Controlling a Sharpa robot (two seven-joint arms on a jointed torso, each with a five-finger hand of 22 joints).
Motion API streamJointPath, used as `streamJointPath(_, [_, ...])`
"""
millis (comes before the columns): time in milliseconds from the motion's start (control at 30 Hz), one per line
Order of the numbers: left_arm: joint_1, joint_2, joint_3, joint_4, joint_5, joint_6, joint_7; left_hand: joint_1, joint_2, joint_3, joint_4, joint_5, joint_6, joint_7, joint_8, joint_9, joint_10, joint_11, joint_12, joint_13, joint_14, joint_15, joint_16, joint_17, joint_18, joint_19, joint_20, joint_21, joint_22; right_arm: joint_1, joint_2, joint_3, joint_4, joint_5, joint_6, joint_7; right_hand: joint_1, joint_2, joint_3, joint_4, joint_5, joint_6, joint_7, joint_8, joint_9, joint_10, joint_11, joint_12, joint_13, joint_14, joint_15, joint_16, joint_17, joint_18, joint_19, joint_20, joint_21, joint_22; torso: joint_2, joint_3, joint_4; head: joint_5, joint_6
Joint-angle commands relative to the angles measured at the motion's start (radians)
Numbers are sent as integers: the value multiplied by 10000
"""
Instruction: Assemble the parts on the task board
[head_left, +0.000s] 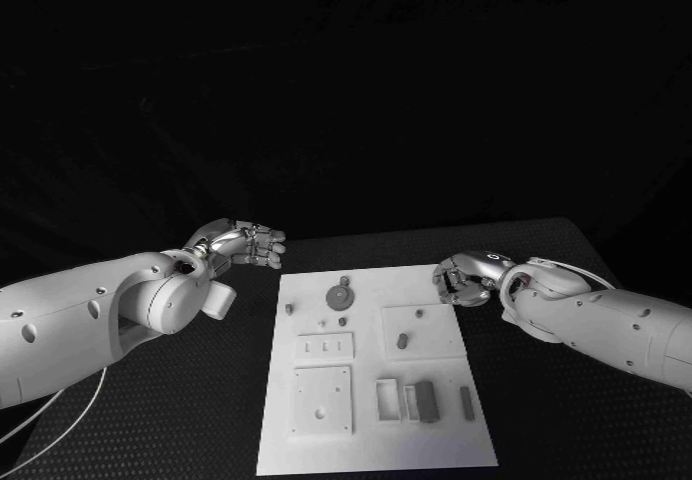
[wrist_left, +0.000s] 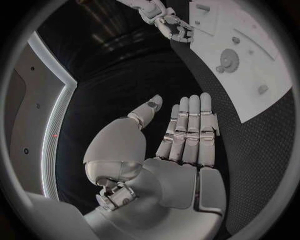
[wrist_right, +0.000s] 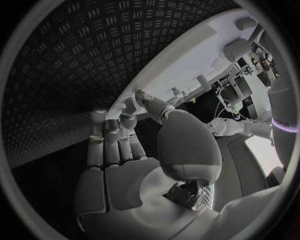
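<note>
Fingers of the left hand (head_left: 242, 245) stretch out straight, side by side and apart from the thumb, holding nothing, at centre-left of the head view beside the white task board's (head_left: 433, 440) upper left corner. Right hand (head_left: 469, 277) hovers with fingers loosely curled, empty, at the board's upper right edge. Grey parts (head_left: 340, 296) lie on the board, centre frame.

Head view: small parts (head_left: 420, 402) on the task board (head_left: 375, 450) clear enough to tell their shapes; round part (head_left: 340, 297) shows a raised hub. Task board's near edge meets the picture's bottom. Left wrist view: task board (wrist_left: 269, 75) cut off by the circle's rim. Right wrist view: right robot hand (wrist_right: 119, 150) hides the task board's (wrist_right: 187, 65) near edge; parts there (wrist_right: 237, 47) blurred.
</note>
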Motion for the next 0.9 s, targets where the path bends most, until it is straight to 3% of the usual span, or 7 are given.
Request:
streamJointPath(33, [5, 6, 7, 29, -26, 138, 110, 16, -39, -2, 36, -45, -29, 57, -32, 17, -11, 40, -48, 19, 84, 19, -66, 14, 186, -12, -33, -64, 15, -13, 6, 0, -27, -125, -74, -26, -8, 100, -2, -24, 27, 1425, -129, 51, 13, -847, -207, 37, -11, 29, -48, 70, -14, 133, 50, -11, 60, 155, -5, -3, -3, -12, -5])
streamJointPath(367, [5, 4, 7, 29, -28, 152, 92, 15, -36, -1, 38, -45, -28, 58, -34, 19, -10, 40, -54, 25, 86, 19, -74, 22, 186, -11, -32, -67, 18, -16, 24, 0, -61, -120, -199, -13, -81, 248, 7, 35, 27, 1545, -181, 110, 95, -790, -254, 46, -44, 81, -86, 83, -42, 133, 94, -38, 71, 146, 2, -10, 0, -32, 7])
streamJointPath(767, [-3, 25, 6, -2, -28, 155, 93, 14, -33, -1, 40, -45, -29, 58, -36, 21, -10, 40, -59, 31, 88, 20, -83, 29, 186, -10, -32, -71, 20, -18, 49, 1, -71, -175, -160, 19, -135, 1009, 25, -15, 26, 1973, -384, 356, 374, -629, -445, 26, -140, 182, -193, 100, -99, 133, 138, -93, 89, 142, 2, -9, 2, -53, -34])
streamJointPath(900, [-4, 18, 6, -4, -28, 152, 89, 15, -31, 0, 40, -44, -29, 58, -37, 21, -10, 41, -61, 33, 88, 20, -86, 31, 186, -10, -32, -72, 21, -19, 51, 1, -73, -199, -177, 5, -146, 1161, 24, -102, 28, 1992, -397, 381, 436, -586, -462, 20, -159, 209, -210, 107, -109, 133, 153, -107, 91, 140, -6, -6, 1, -60, -52])
